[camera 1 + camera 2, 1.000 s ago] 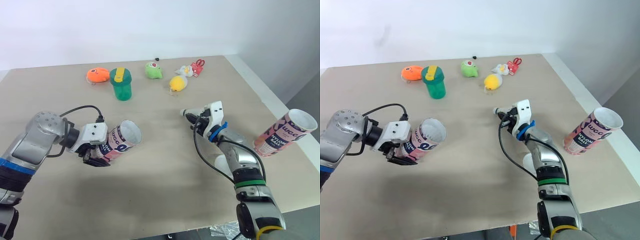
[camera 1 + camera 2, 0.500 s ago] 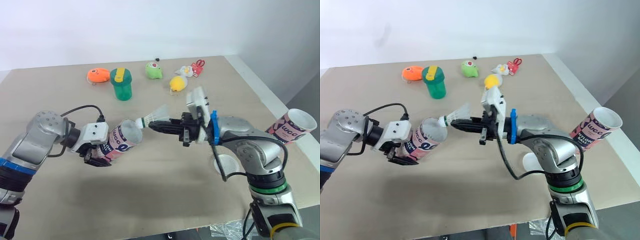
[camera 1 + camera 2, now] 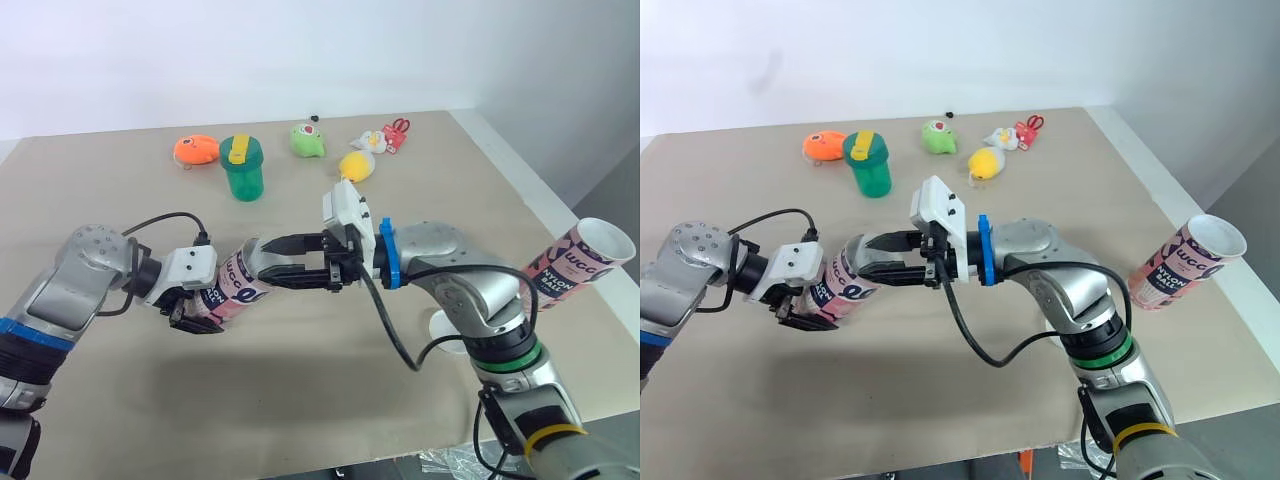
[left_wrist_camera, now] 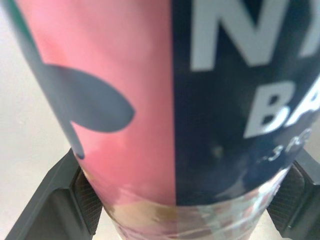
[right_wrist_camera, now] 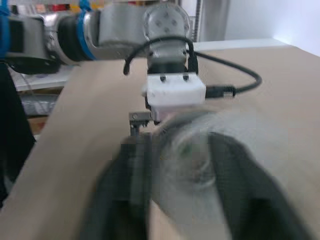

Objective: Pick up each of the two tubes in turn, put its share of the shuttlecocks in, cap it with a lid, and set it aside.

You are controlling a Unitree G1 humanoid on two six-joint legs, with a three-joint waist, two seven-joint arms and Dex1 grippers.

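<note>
My left gripper (image 3: 193,306) is shut on the lower end of a pink and navy tube (image 3: 236,281), held tilted above the table with its mouth facing right. In the left wrist view the tube (image 4: 200,100) sits between both pads (image 4: 85,197). My right gripper (image 3: 272,262) is at the tube's mouth, open, with one finger above the rim and one below. A white shuttlecock (image 5: 192,155) shows blurred between those fingers, in the mouth. The second tube (image 3: 575,262) stands tilted at the table's right edge. A white lid (image 3: 447,325) lies under my right forearm.
Along the far side of the table are an orange toy (image 3: 196,150), a green cup with a yellow lid (image 3: 242,168), a green toy (image 3: 307,140), a yellow toy (image 3: 356,165) and red scissors (image 3: 397,131). The table's right edge runs close by the second tube.
My right gripper has travelled left with the shuttlecock, from mid-table to the tube's mouth, and its fingers have spread apart. The left arm and its tube have stayed put.
</note>
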